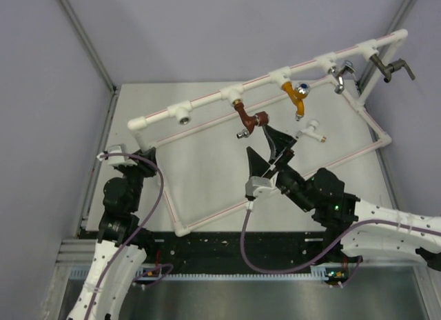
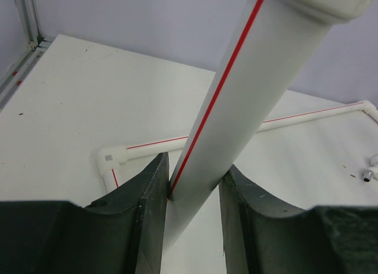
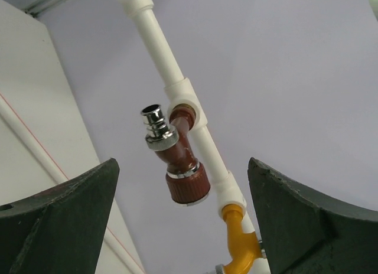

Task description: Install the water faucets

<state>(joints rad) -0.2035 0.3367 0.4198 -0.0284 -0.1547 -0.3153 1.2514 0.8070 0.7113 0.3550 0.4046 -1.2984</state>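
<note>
brown faucet (image 3: pixel 180 162) needs a square grasp from the wide-open right gripper (image 1: pixel 257 138) while the left gripper (image 2: pixel 196 163) clamps the pipe (image 2: pixel 236 97) steady.

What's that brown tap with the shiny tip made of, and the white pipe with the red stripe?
Brown tap: glossy reddish-brown with soft highlights; coated metal or plastic, hard to tell. Its tip: mirror-bright and reflective, likely chromed metal. White pipe: matte, even white with a printed red stripe, looks like plastic plumbing pipe.
</note>
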